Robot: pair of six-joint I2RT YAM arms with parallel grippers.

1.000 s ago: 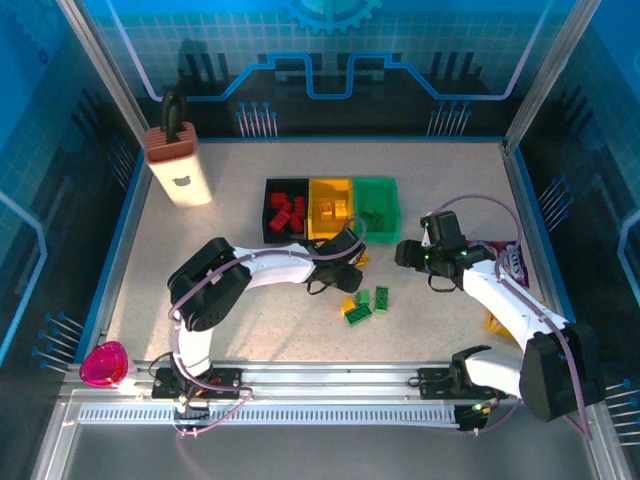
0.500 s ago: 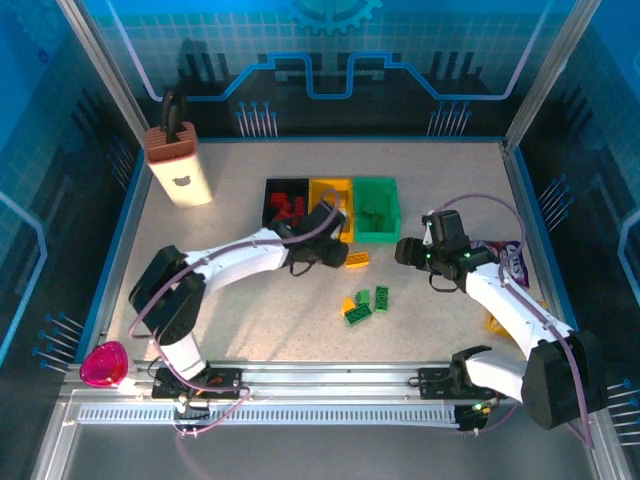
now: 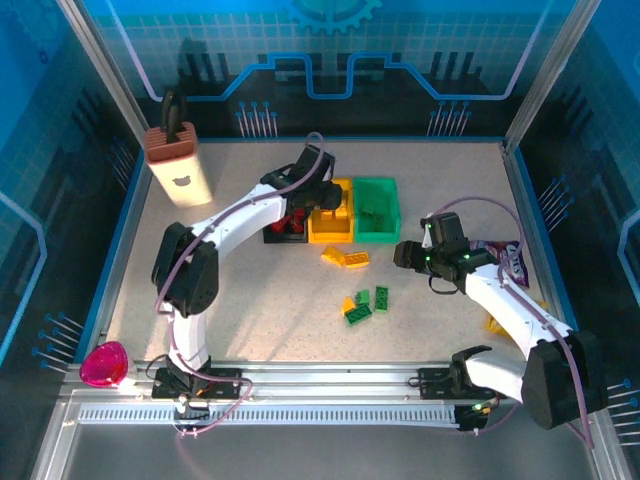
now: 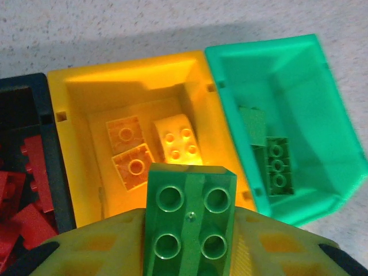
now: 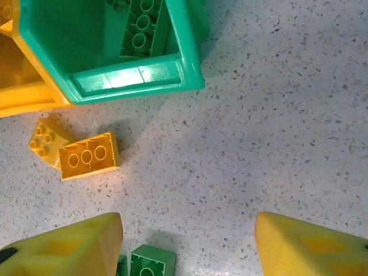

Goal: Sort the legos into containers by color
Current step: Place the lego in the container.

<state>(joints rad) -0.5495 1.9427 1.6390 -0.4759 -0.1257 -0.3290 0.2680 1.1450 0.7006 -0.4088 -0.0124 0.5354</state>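
The left fingers (image 3: 322,198) have swung over the bins (image 3: 330,238), clamping a green brick (image 4: 190,221). Shift them right, above the green bin (image 4: 328,115), before releasing; right fingers (image 3: 410,256) gape wide.

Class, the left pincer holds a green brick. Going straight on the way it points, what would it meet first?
Probably the yellow bin, its green brick landing on the yellow bricks inside; depth is unclear.

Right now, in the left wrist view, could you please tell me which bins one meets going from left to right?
black bin → yellow bin → green bin. I leave out the green lego held in the left claw, since it overlaps the yellow bin.
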